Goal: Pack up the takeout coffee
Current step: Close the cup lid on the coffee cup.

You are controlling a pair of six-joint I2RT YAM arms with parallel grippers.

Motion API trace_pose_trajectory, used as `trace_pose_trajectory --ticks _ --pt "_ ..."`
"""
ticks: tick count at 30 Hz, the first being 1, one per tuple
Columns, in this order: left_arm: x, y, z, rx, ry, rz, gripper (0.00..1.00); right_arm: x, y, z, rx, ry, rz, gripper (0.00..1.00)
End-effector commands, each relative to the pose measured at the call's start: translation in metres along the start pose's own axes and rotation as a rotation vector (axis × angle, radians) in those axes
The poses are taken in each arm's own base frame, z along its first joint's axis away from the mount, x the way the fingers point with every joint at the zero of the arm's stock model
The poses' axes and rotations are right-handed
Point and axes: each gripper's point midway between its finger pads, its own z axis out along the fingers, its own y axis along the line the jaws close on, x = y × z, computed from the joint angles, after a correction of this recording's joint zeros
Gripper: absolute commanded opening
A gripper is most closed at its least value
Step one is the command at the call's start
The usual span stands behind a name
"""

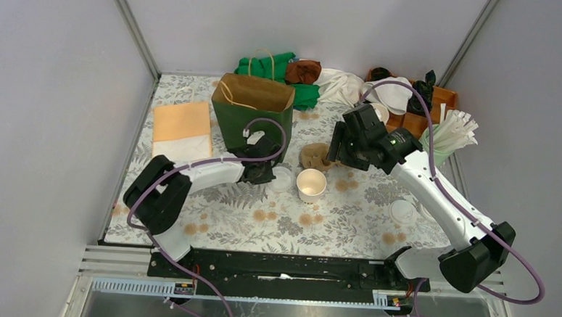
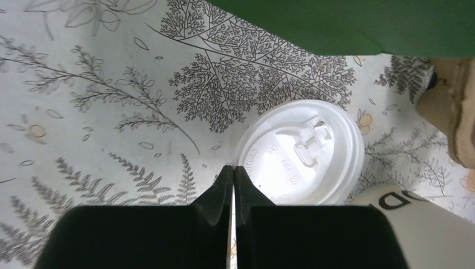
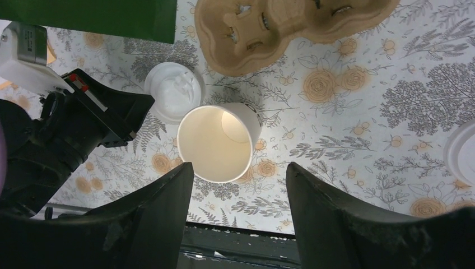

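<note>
The takeout coffee's white paper cup [image 1: 311, 183] stands upright and lidless on the flowered table; it also shows in the right wrist view [image 3: 218, 143] and the left wrist view [image 2: 414, 224]. Its round white lid [image 1: 282, 177] [image 2: 302, 154] [image 3: 173, 89] lies flat on the table just left of the cup. My left gripper [image 1: 271, 175] [image 2: 233, 168] is shut, tips down at the lid's left edge, with nothing between the fingers. My right gripper [image 1: 335, 151] [image 3: 241, 168] hangs open above the cup, holding nothing.
A green paper bag [image 1: 255, 113] stands open behind the left gripper. A brown pulp cup carrier [image 1: 314, 157] [image 3: 280, 28] lies behind the cup. A second lid [image 1: 402, 211] lies at the right. Straws [image 1: 454, 131], a wooden tray [image 1: 444, 98] and flat paper bags [image 1: 182, 128] line the edges.
</note>
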Motion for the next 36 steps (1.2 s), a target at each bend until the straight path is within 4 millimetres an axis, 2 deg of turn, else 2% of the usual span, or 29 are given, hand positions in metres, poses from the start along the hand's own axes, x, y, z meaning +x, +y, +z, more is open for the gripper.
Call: trace_pose_trajectory --ticks 1,5,9,12,15,19,22,25,32,36 --pt "-0.036 -0.014 -0.053 0.060 -0.085 0.043 0.00 -0.014 0.030 -0.008 -0.128 -0.019 -0.050 0.69" --pt "-0.050 -0.013 -0.105 0.119 -0.127 0.056 0.00 -0.016 0.058 -0.014 -0.268 0.001 -0.085 0.70" --pt "-0.060 -0.024 -0.152 0.262 -0.175 0.094 0.00 -0.020 0.084 -0.023 -0.374 0.027 -0.094 0.71" --pt "-0.070 -0.035 -0.180 0.367 -0.192 0.092 0.00 -0.025 0.103 -0.036 -0.473 0.030 -0.128 0.71" --pt "-0.076 -0.049 -0.200 0.482 -0.174 0.082 0.00 -0.033 0.108 -0.052 -0.525 -0.026 -0.159 0.71" --pt "-0.076 -0.069 -0.215 0.611 -0.157 0.081 0.00 -0.027 0.119 -0.070 -0.639 -0.028 -0.173 0.69" --pt "-0.077 -0.079 -0.220 0.664 -0.155 0.082 0.00 -0.021 0.118 -0.073 -0.656 -0.007 -0.183 0.66" --pt "-0.077 -0.087 -0.225 0.708 -0.142 0.089 0.00 -0.023 0.115 -0.076 -0.633 -0.012 -0.198 0.64" --pt "-0.075 -0.104 -0.229 0.825 -0.050 0.068 0.00 -0.047 0.085 -0.093 -0.497 -0.176 -0.203 0.65" --pt "-0.078 -0.120 -0.242 0.953 -0.003 0.037 0.00 -0.049 0.077 -0.112 -0.514 -0.240 -0.157 0.65"
